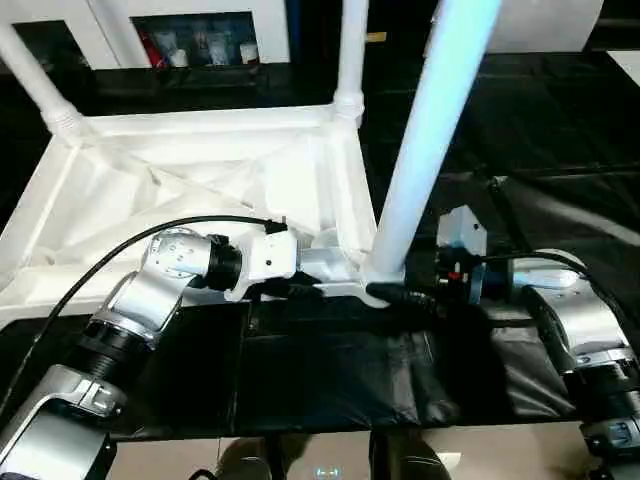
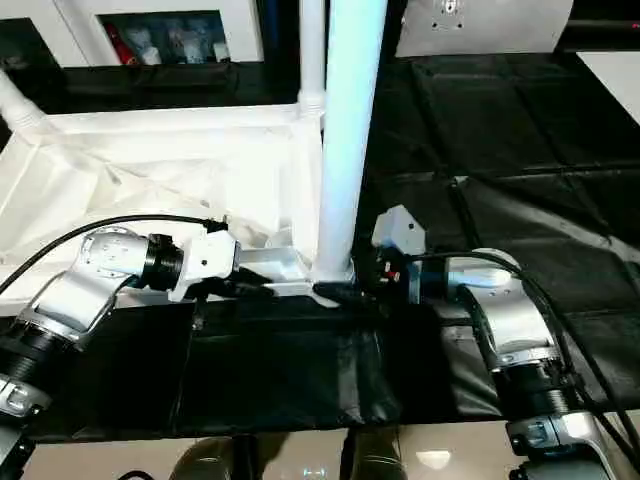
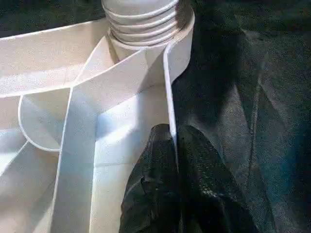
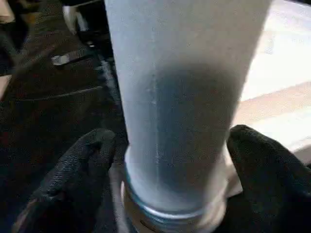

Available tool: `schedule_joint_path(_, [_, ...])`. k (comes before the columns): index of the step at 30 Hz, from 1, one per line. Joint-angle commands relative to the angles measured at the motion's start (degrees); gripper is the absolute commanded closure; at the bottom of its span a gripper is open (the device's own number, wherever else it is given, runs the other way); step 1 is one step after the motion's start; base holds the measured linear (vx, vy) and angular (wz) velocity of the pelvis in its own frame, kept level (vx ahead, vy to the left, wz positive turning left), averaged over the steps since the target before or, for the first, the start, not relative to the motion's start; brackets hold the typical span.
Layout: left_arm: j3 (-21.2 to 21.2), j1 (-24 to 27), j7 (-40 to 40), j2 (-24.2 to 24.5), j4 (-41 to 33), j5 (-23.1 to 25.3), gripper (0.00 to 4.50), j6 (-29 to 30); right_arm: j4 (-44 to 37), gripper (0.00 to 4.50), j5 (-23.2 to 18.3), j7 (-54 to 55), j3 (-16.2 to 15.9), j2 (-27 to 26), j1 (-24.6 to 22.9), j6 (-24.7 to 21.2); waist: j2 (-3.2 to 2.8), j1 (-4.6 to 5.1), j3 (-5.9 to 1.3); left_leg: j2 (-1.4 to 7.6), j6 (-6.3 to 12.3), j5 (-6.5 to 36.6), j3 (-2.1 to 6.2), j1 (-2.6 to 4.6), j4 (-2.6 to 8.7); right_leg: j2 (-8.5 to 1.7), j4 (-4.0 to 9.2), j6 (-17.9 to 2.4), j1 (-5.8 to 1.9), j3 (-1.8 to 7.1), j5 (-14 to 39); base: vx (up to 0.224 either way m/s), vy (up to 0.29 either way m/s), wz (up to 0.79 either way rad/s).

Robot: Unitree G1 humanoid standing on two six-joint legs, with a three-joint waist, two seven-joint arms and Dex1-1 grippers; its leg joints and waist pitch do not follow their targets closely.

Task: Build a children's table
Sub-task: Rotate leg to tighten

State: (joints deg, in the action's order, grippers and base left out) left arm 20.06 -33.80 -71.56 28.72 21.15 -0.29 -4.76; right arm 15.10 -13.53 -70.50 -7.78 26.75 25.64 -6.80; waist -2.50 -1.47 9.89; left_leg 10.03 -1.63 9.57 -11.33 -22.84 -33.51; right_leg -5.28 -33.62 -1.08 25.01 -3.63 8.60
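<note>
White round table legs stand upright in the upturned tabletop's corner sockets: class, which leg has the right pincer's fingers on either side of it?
The near-corner white round table leg, the closest and thickest-looking; the right pincer straddles its base, unlike the two far legs.

Black sheet-covered work surface (image 1: 330,380), wrinkled; white table top (image 1: 120,200) upside-down on it, ribs up.

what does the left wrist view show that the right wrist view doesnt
Left wrist view: the left claw shut on the tabletop's thin rim wall, plus the ribbed underside and the leg's threaded base in its corner socket.

Right wrist view: the right claw's fingers standing apart on either side of the leg's smooth shaft.

Both: the same near-corner leg and the black sheet.
</note>
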Motion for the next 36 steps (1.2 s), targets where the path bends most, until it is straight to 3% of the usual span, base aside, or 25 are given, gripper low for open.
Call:
schedule_joint_path(1, [2.65, 0.14, -2.89, 1.03, 0.45, 1.55, 4.50, -1.68, 0.93, 0.96, -0.54, -2.09, -0.97, 0.41, 0.85, 0.56, 1.18, 0.00, -5.04, 3.09, 8.08, 7.59, 0.97, 1.52, 3.54, -3.16, 2.85, -16.22, -3.40, 2.83, 10.88, 0.000, 0.000, 0.00])
schedule_joint_path(6, [2.68, 0.34, -3.11, 1.20, 0.56, 1.50, 4.50, -1.95, 1.84, 1.30, -0.74, -2.98, -1.16, 0.38, 1.46, 0.47, 1.22, -0.32, -5.03, 3.04, 7.88, 7.41, 0.96, 1.42, 3.48, -3.17, 2.81, -16.12, -3.40, 2.87, 11.46, 0.000, 0.000, 0.00])
schedule_joint_path(8, [2.61, 0.51, -3.17, 1.17, 0.53, 1.48, 4.50, -2.03, 1.91, 1.63, -0.90, -3.52, -1.22, 0.49, 1.46, 0.36, 1.32, -0.32, -4.99, 3.06, 7.75, 7.63, 1.00, 1.39, 3.52, -3.21, 2.85, -15.97, -3.42, 2.85, 12.01, 0.000, 0.000, 0.00])
schedule_joint_path(17, [1.54, 1.57, 0.22, 0.10, 0.14, 1.86, 4.50, 0.45, -2.22, 1.83, -3.31, -3.38, -1.76, -0.54, -1.33, -2.95, 1.31, -0.35, -5.07, 3.08, 7.65, 7.57, 0.99, 1.45, 3.54, -3.09, 2.87, -15.83, -3.37, 2.86, 11.99, 0.000, 0.000, 0.00])
schedule_joint_path(20, [0.23, 2.44, 5.67, -1.98, -2.80, 2.20, 4.50, 7.63, -5.89, 1.83, -2.38, 4.75, -1.59, -4.00, -3.37, -7.08, 1.34, -0.38, -4.93, 3.16, 7.11, 8.05, 1.06, 1.41, 3.73, -3.16, 3.04, -15.75, -3.28, 2.87, 13.18, 0.000, 0.000, 0.00])
schedule_joint_path(23, [-0.41, 2.81, 7.65, -3.14, -4.14, 1.85, 4.50, 10.48, -7.34, 1.83, -2.14, 8.12, -1.48, -5.51, -4.05, -9.44, 1.40, 0.01, -4.35, 2.94, 4.73, 12.77, 1.23, 1.50, 4.11, -3.28, 3.95, -13.60, -3.09, 2.85, 21.71, 0.000, 0.000, 0.00])
schedule_joint_path(24, [-0.90, 3.22, 10.55, -5.07, -5.98, 1.83, 4.50, 14.32, -8.54, 1.83, -1.30, 13.93, -1.09, -8.69, -4.44, -12.21, 1.29, 0.05, -4.21, 2.87, 3.42, 14.73, 1.47, 1.63, 4.28, -3.40, 4.39, -11.76, -3.08, 2.83, 26.45, 0.000, 0.000, 0.00])
schedule_joint_path(25, [-1.63, 3.36, 15.29, -8.31, -7.79, 2.11, 4.50, 19.23, -9.36, 1.83, -0.05, 21.75, -0.37, -13.27, -4.39, -15.13, 0.76, 0.10, -4.13, 2.96, 2.19, 15.48, 1.53, 1.87, 4.42, -3.37, 4.56, -11.21, -2.70, 2.97, 27.93, 0.000, 0.000, 0.00])
schedule_joint_path(26, [-2.48, 3.09, 21.44, -12.42, -9.09, 2.94, 4.50, 24.33, -9.60, 1.83, 1.78, 30.52, 0.34, -18.57, -3.94, -17.56, 1.14, 0.77, -3.76, 2.92, 0.53, 16.66, 1.71, 1.48, 4.73, -3.24, 4.58, -10.38, -2.67, 2.93, 30.05, 0.000, 0.000, 0.00])
schedule_joint_path(27, [-2.73, 2.84, 23.29, -13.63, -9.13, 3.31, 4.50, 25.46, -9.48, 1.84, 2.34, 32.63, 0.45, -19.86, -3.73, -17.94, 0.92, 1.18, -3.91, 2.63, -0.85, 18.39, 2.11, 1.57, 4.74, -3.40, 4.95, -8.78, -2.68, 2.55, 33.64, 0.000, 0.000, 0.00])
schedule_joint_path(28, [-2.90, 2.61, 24.72, -14.56, -9.09, 3.63, 4.50, 26.26, -9.37, 1.84, 2.75, 34.12, 0.52, -20.74, -3.55, -18.18, 1.11, 1.49, -3.87, 2.52, -1.18, 19.03, 2.24, 1.76, 4.77, -3.37, 5.20, -7.91, -2.61, 2.44, 34.80, 0.000, 0.000, 0.00])
schedule_joint_path(29, [-3.07, 2.13, 26.62, -15.80, -8.72, 4.18, 4.50, 26.81, -8.90, 1.88, 3.42, 36.37, 0.78, -21.98, -3.19, -18.35, 0.69, 1.56, -3.89, 2.44, -1.19, 19.88, 2.39, 1.89, 4.75, -3.40, 5.31, -7.32, -2.56, 2.39, 35.58, 0.000, 0.000, 0.00])
schedule_joint_path(30, [-3.18, 1.90, 27.85, -16.60, -8.76, 4.60, 4.50, 27.45, -8.83, 1.89, 3.81, 38.03, 0.95, -22.78, -3.02, -18.74, 0.75, 2.03, -4.06, 2.36, -0.48, 20.36, 2.37, 1.80, 4.83, -3.34, 5.74, -6.53, -2.66, 2.42, 34.74, 0.000, 0.000, 0.00])
schedule_joint_path(31, [-3.56, 1.40, 30.34, -18.27, -8.56, 5.18, 4.50, 28.43, -8.08, 1.89, 4.15, 41.19, 1.74, -24.50, -2.44, -19.32, 0.41, 2.09, -4.20, 2.40, 0.09, 19.73, 2.27, 1.78, 4.86, -3.25, 5.72, -6.80, -2.59, 2.48, 32.28, 0.000, 0.000, 0.00])
schedule_joint_path(33, [-3.95, 0.94, 33.01, -20.02, -8.64, 5.77, 4.50, 29.88, -7.56, 1.89, 4.38, 44.69, 2.52, -26.30, -1.90, -20.23, 0.72, 2.29, -4.04, 2.14, 0.62, 20.47, 1.99, 1.98, 4.74, -2.96, 6.09, -6.99, -2.14, 2.44, 31.90, 0.000, 0.000, 0.00])
schedule_joint_path(34, [-4.01, 0.16, 34.71, -21.74, -8.13, 5.85, 4.50, 30.12, -6.69, 1.89, 4.10, 46.84, 3.37, -27.69, -1.40, -19.69, 0.79, 2.32, -4.29, 2.10, 0.76, 20.17, 1.93, 2.03, 4.67, -3.00, 6.06, -6.95, -2.28, 2.49, 31.85, 0.000, 0.000, 0.00])
schedule_joint_path(36, [-3.98, -0.23, 35.34, -22.53, -7.85, 5.82, 4.50, 30.09, -6.29, 1.89, 3.88, 47.65, 3.76, -28.25, -1.19, -19.26, 0.62, 2.30, -4.26, 2.12, 1.12, 19.46, 1.94, 1.89, 4.68, -3.03, 6.13, -6.90, -2.26, 2.50, 31.34, 0.000, 0.000, 0.00])
